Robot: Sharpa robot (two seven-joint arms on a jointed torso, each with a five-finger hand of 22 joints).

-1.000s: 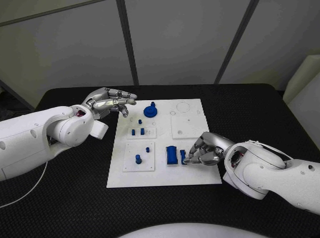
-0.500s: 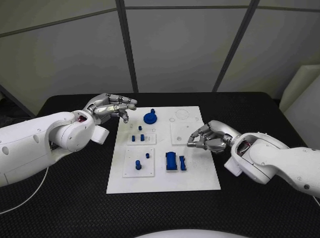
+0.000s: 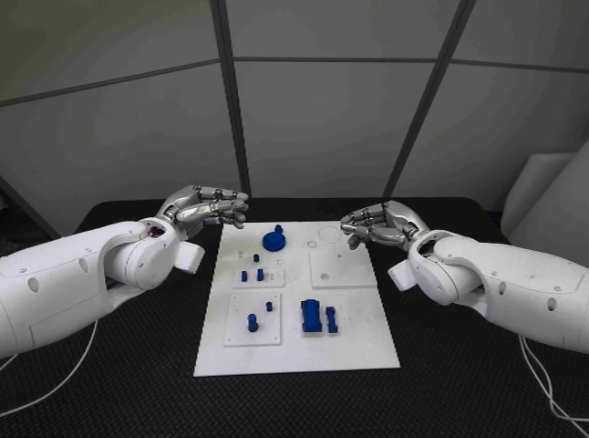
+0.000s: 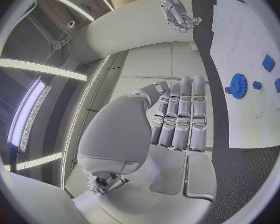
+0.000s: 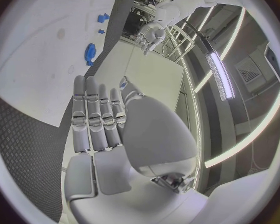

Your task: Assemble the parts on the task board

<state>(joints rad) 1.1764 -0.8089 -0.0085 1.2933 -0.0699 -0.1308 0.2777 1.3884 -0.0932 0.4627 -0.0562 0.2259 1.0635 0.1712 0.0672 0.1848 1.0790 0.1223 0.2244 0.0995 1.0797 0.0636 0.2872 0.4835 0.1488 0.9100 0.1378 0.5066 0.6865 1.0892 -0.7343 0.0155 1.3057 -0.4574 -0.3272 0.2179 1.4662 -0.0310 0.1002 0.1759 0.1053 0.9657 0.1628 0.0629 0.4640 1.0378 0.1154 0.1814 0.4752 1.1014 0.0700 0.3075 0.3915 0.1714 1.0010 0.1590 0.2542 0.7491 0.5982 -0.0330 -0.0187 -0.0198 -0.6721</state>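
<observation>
- Head view: we see a black table point(image 3: 137, 365) with a textured top, backed by grey wall panels split by dark seams. The white task board point(image 3: 360, 328) lies lengthwise in the middle of the table.
- Head view, parts: a blue gear point(image 3: 276, 240) stands near the board's far end. Small blue pegs point(image 3: 253, 273) sit on a raised white square just nearer than it. Another blue peg point(image 3: 253, 321) stands on a nearer square, and a blue block point(image 3: 312, 316) with a slim blue piece point(image 3: 332, 319) just beside it lies toward the board's near half.
- Head view, hands: the left hand point(image 3: 205, 206) hovers at the board's far left corner, fingers curled loosely, nothing in it that we can see. The right hand point(image 3: 380, 224) hangs over the far right corner, fingers curled in; we see nothing held.
- Left wrist view: here the left hand point(image 4: 177, 117) shows its fingers straight and side by side, palm empty, which the head view hides. The gear point(image 4: 237, 85) and board point(image 4: 252, 30) lie beyond the fingertips, apart from them. The right hand point(image 4: 179, 15) shows far off.
- Right wrist view: the right hand point(image 5: 99, 119) has its fingers extended together, holding nothing. Beyond it lies the board point(image 5: 40, 59) with the gear point(image 5: 89, 52) near its edge. Ceiling light strips curve overhead.
</observation>
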